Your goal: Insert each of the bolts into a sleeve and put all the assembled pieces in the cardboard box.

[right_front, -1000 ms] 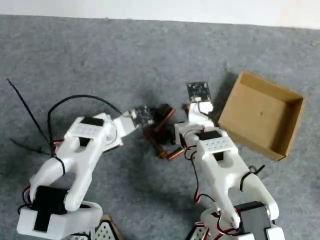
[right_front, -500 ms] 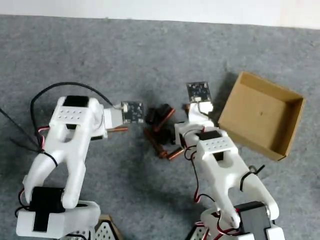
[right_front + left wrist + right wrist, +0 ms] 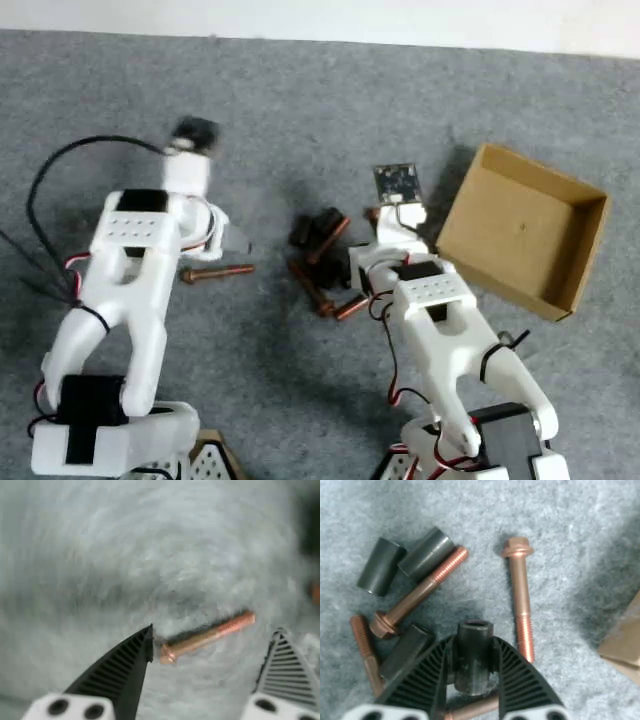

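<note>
A copper bolt (image 3: 216,270) lies alone on the grey carpet, left of the pile. My left gripper (image 3: 215,630) is open above it, and the bolt (image 3: 207,636) rests on the carpet between the spread fingers without touching them. My right gripper (image 3: 474,641) is shut on a black sleeve (image 3: 475,630), held with its bore showing, at the pile of loose bolts and sleeves (image 3: 320,260). Around it lie several bolts and black sleeves (image 3: 380,566) (image 3: 425,551). The cardboard box (image 3: 520,230) stands open at the right.
Grey carpet covers the table. A black cable (image 3: 60,170) loops off the left arm. The right arm's body (image 3: 440,330) stands between the pile and the box. Open carpet stretches behind both arms.
The left arm rose a little and opened its gripper. Its wrist turned, and the bolt now lies on the carpet under the open gripper. The right arm stayed still.
</note>
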